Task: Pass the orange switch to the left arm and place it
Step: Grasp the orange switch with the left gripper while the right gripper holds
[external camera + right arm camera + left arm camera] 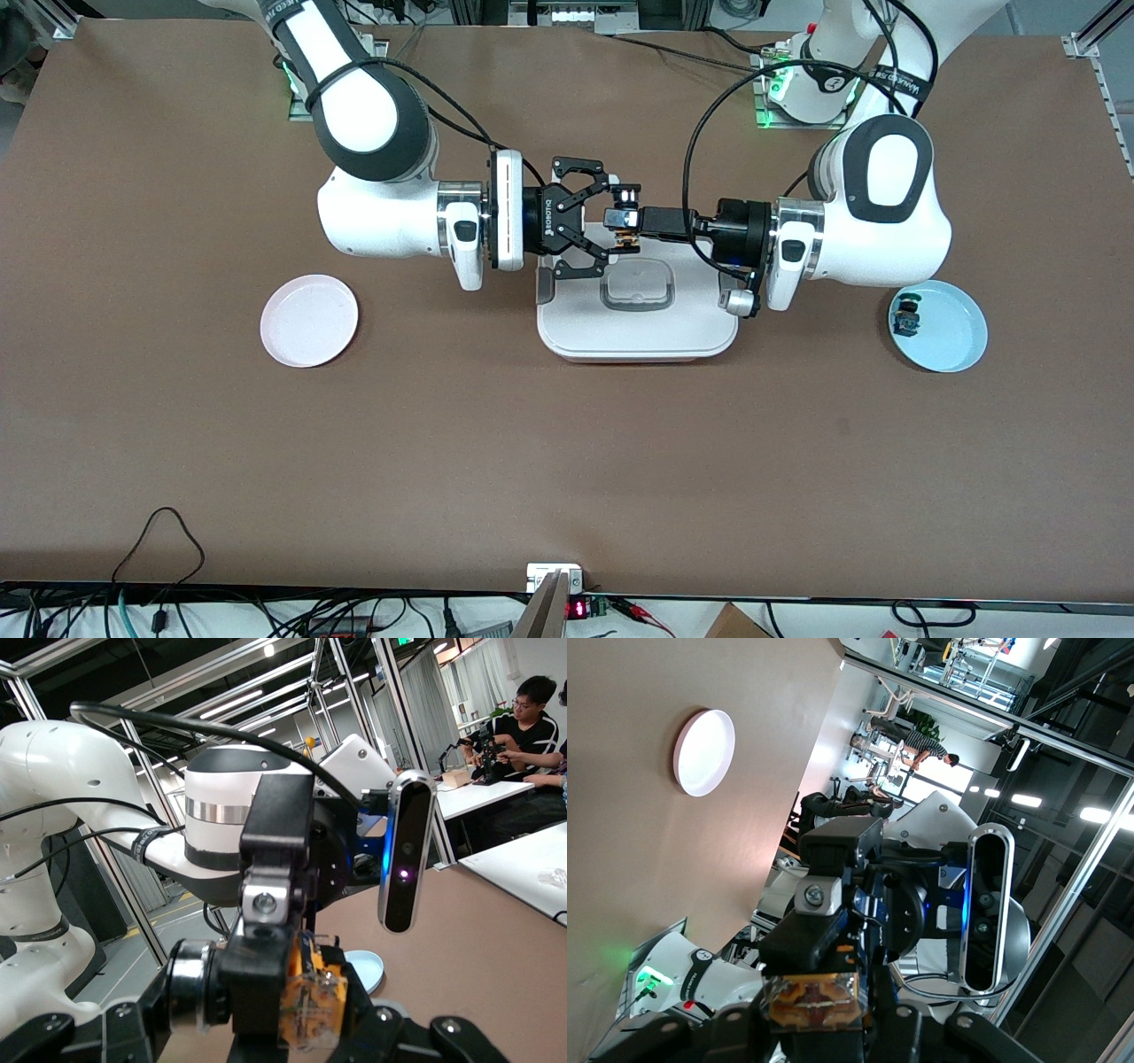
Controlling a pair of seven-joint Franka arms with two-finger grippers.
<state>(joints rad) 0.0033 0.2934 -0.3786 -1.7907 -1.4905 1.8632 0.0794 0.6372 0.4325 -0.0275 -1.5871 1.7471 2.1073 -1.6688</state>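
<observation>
A: Start with the big things. What's on the table (567, 461)?

B: The box (636, 310) sits mid-table, closer to the edge where the arm bases stand than to the camera's edge. Both arms reach in level over it, wrist to wrist. A pink plate (309, 320) lies toward the right arm's end, a blue plate (937, 325) toward the left arm's end, with a small blue-and-green part (907, 318) on it.

A: And the grippers?

B: The right gripper (611, 232) and left gripper (625, 217) meet over the box's base-side edge. The right has its jaws closed and the left is still closing its jaws on the switch (625, 238), which hangs in the air between them, clear of the lid. The right wrist view shows its orange and tan body (312, 1001) pinched from both sides.

A: So the handover is mid-way?

B: I'd judge so: the right holds it, the left is still closing on it.

A: What could go wrong?

B: The part is tiny, so the left jaws may get only a corner. If the right jaws open before that hold is firm, the switch drops onto the lid and may bounce off. If either arm pulls away while both grip, it could twist out or slip. But the wrists are high over the box; a small dip on retreat shouldn't strike it.
</observation>
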